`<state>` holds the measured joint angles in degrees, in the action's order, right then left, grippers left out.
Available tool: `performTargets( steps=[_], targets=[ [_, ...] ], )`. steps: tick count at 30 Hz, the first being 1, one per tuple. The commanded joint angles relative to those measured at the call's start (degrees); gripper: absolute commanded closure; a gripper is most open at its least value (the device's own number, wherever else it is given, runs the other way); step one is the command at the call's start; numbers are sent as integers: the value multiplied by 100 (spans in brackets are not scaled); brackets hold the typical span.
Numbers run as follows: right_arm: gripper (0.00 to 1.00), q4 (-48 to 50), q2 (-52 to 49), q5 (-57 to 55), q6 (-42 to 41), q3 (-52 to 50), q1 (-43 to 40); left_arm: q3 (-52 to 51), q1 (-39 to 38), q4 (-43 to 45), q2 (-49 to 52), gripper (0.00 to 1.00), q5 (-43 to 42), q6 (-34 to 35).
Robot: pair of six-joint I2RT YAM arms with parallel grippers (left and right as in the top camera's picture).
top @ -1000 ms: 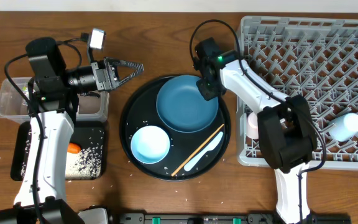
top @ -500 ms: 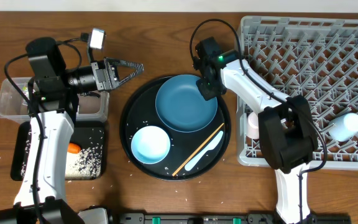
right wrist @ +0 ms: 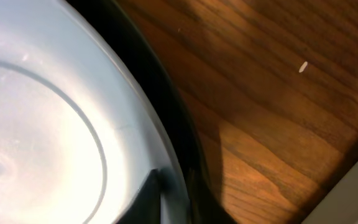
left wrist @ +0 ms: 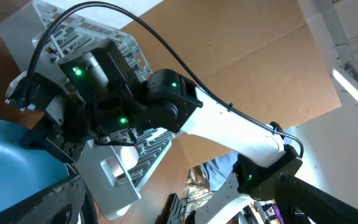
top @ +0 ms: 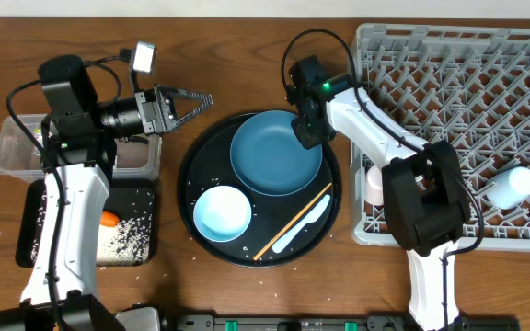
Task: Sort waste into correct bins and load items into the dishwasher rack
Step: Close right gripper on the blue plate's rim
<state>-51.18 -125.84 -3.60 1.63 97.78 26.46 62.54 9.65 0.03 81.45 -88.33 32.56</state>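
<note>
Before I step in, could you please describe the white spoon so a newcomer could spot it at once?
Start at the round black tray in the middle of the table. Near its lower right edge in the overhead view, below the dark-blue plate, the white spoon lies slanted beside a thin wooden chopstick. The spoon is white and broader; the chopstick is tan.

Pink cup (top: 373,188) partly behind right arm (top: 366,124)

white arm links (top: 366,124), black joints (top: 421,207), looping black cables (top: 316,39), green leds (left wrist: 76,71).
</note>
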Motion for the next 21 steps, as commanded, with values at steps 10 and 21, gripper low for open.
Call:
performTargets(
  steps=[10,21],
  targets=[
    [93,0,74,-136,-31,-33,-57,0,15,7,9,2,-57,-98],
    [93,39,256,-140,-31,-26,-79,0,13,7,9,2,-59,-98]
  ],
)
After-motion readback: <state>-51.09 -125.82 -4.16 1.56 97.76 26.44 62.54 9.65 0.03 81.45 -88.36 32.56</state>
